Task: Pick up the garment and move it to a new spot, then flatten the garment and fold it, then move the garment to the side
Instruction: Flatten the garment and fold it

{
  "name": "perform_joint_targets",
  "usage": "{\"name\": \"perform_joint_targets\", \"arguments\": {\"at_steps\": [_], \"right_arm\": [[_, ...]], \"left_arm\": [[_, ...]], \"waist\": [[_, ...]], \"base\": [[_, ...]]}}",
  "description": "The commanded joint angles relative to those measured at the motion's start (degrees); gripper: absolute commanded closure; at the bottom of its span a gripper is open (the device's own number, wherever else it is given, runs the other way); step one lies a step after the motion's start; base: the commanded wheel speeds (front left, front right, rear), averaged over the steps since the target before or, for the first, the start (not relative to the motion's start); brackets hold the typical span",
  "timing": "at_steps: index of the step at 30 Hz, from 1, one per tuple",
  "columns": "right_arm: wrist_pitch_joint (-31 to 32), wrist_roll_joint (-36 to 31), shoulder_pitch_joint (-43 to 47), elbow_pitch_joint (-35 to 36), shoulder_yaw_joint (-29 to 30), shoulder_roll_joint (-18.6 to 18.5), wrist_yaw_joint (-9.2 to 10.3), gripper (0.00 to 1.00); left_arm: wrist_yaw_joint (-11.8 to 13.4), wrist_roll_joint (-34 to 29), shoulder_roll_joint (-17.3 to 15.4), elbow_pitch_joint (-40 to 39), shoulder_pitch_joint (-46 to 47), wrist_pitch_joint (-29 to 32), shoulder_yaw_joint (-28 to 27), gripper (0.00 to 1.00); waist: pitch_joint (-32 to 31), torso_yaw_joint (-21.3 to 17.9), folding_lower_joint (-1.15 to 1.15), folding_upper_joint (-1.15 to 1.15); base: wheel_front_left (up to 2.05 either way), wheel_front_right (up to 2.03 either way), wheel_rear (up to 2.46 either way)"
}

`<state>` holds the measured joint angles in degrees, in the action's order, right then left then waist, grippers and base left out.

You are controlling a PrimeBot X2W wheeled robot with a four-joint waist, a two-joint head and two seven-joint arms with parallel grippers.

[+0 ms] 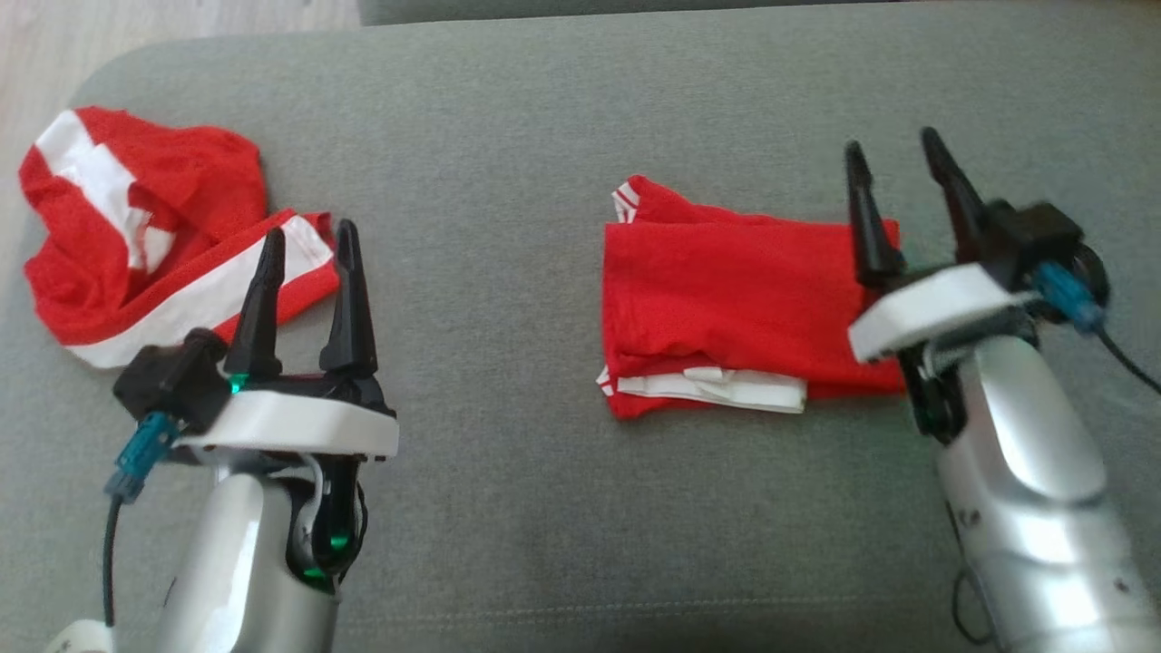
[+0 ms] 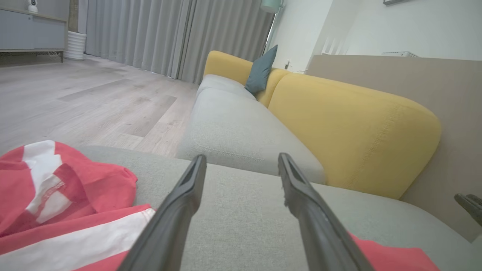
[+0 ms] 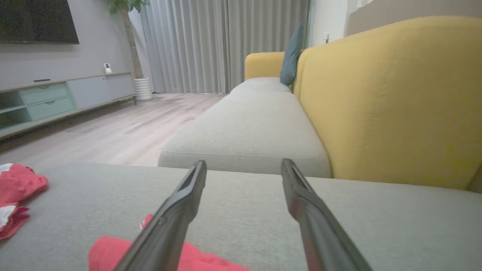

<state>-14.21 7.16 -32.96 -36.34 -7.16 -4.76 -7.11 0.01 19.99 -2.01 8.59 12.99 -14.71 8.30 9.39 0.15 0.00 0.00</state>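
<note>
Head view has the folded garment (image 1: 735, 299) lying crosswise, its right end beside the right hand (image 1: 892, 145), whose fingers stand apart, empty.

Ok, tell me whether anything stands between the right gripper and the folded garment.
Nothing visible does. The right gripper, open, is at the right edge of the folded garment; the crumpled garment lies off to the left.

Folded garment (image 1: 726, 290) matt cloth, cushion (image 1: 508, 136) rough fabric, R forearm (image 1: 1034, 472) glossy.
</note>
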Motion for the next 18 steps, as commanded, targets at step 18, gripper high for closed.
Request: {"name": "perform_joint_targets", "arguments": {"at_steps": [18], "right_arm": [[-0.8, -7.2, 18.5, 19.7, 10.0, 1.9, -0.37, 0.0]], "left_arm": [[-0.4, -3.3, -0.9, -3.6, -3.7, -0.3, -0.2, 0.0]], "waist": [[-0.8, -3.1, 0.0, 0.0]], "base": [[0.0, 0.0, 0.0]]}}
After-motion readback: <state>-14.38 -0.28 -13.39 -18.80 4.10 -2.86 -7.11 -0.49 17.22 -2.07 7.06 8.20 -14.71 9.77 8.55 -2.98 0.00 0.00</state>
